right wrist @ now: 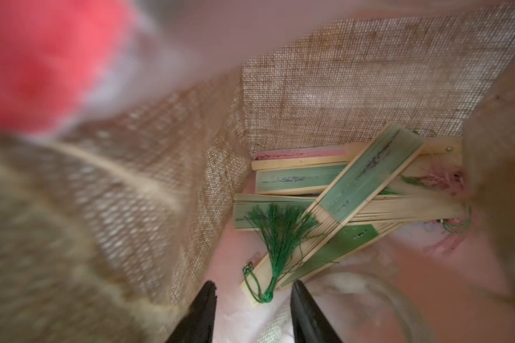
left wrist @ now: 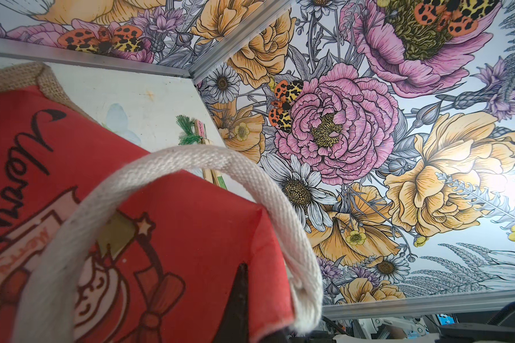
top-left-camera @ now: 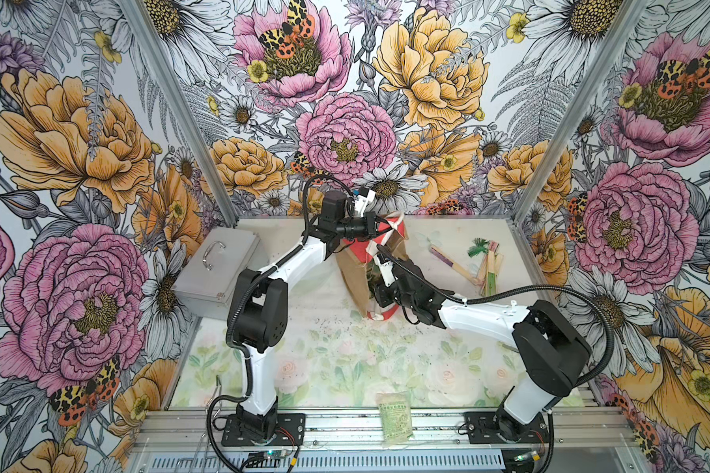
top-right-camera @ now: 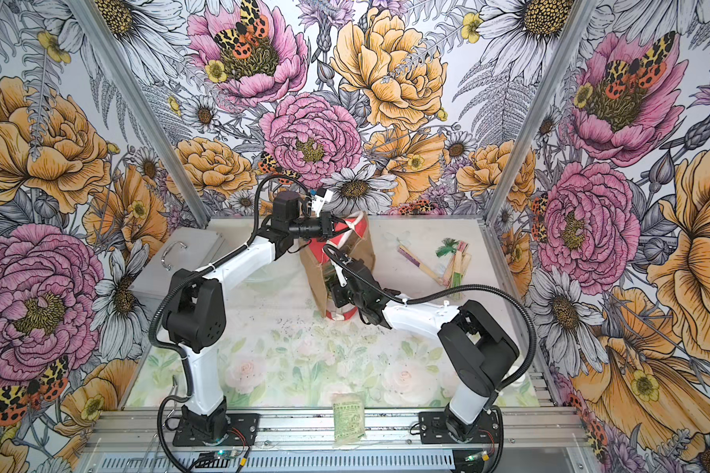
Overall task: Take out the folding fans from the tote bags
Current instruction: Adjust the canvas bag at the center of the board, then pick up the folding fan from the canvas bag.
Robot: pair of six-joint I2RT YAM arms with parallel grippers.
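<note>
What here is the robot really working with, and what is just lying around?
Part of the job: tote bag; fans inside it; fans already taken out.
Just lying about: metal case; green packet.

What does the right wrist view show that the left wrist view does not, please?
Only the right wrist view: the bag's inside, with fans heaped in it, and the right end effector open near a green tassel. Only the left wrist view: the red printed face, a white handle, other fans on the table. Both: the bag's tan burlap.
</note>
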